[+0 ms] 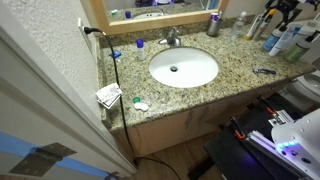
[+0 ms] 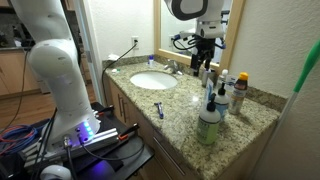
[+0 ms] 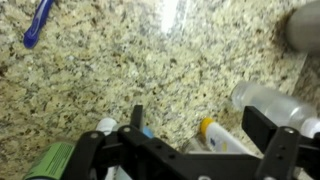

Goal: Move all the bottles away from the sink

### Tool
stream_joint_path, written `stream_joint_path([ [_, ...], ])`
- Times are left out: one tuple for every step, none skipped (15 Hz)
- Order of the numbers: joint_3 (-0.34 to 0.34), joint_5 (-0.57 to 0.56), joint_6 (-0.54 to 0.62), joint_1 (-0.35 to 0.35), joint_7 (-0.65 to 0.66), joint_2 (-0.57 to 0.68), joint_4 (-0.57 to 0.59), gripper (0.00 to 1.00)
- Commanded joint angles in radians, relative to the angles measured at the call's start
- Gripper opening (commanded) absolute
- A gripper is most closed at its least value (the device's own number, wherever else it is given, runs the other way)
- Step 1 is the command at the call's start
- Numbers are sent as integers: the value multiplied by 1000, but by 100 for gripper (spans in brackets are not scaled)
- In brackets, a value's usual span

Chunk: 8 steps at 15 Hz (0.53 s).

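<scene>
**Claw open and empty over the bottle cluster**

Your claw (image 2: 205,58) hangs with its jaws spread wide and nothing between them. It sits above the back of the counter (image 1: 240,78) near the mirror, over the bottles (image 2: 222,100). The wrist view looks down past the claw (image 3: 198,132). A green bottle (image 3: 50,162) shows at the lower edge to one side, and a white cap (image 3: 105,125) sits just beside one finger. A yellow-and-white tube (image 3: 225,140) lies under the gap, and a clear bottle (image 3: 268,100) sits at a slant near the other finger.

In both exterior views the bottles stand crowded together toward the end of the counter, off to one side of the sink (image 1: 183,68). By my reading you are at the picking stage, with no bottle gripped and none visibly set apart from the rest. The next move calls for settling on one bottle, centring the jaws on it and coming down without knocking its neighbours. The pack is tight, so a bottle on the outside of the group looks the easier first choice. Mind the grey cup (image 1: 213,25) and the blue-handled razor (image 1: 265,71), because neither belongs to the job.

Labels show on several bottles, but you cannot read a brand or a word in any view. They are too small in the exterior views and blurred at the wrist.
</scene>
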Motion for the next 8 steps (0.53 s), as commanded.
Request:
stream_joint_path([
  [103,-63,-41,88,29,-58,-50,100],
  [137,-68,-54,118,32,-72,-58,100],
  [156,-48,-81,139,1,-72,-53,100],
  [133,-45,-46,113,32,-31,-21,100],
  [156,-45,-60,136,33,-40,-24,100],
  [168,-45,-68,147,34,-45,-26,100],
  [170,-45,-70,150,33,-50,-29,100],
  [189,-108,-83,161,53,-28,-22,100],
])
